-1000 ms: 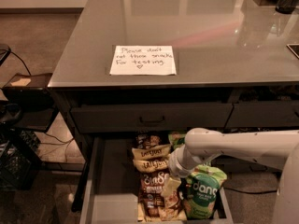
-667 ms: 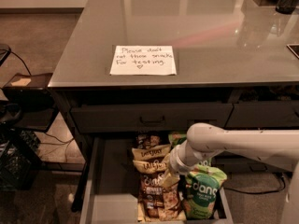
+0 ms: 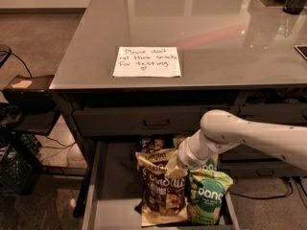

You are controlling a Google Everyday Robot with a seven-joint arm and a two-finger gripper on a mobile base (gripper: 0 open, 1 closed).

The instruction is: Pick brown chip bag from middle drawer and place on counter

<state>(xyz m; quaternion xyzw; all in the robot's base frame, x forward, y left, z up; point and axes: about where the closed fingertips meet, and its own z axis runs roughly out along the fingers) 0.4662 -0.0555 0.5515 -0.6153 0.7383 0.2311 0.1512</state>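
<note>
The brown chip bag [image 3: 162, 191], dark with white "Sea Salt" lettering, lies in the open middle drawer [image 3: 111, 190], a pale-grey tray below the counter [image 3: 201, 28]. My gripper [image 3: 175, 169] reaches down from the right on a white arm and sits at the bag's upper right edge, touching it. The gripper's end is partly hidden against the bags. The counter is glossy grey and bears a white handwritten note [image 3: 147, 61].
A tan-banded bag [image 3: 152, 157] lies behind the brown bag and a green "dang" bag [image 3: 207, 195] lies right of it, under my arm. A shut dark drawer front with a black handle [image 3: 156, 123] is above. A black crate [image 3: 14, 169] and cables stand at the left.
My arm has moved up, and the gripper now sits higher, at the brown bag's top edge. The brown bag has moved up too.
</note>
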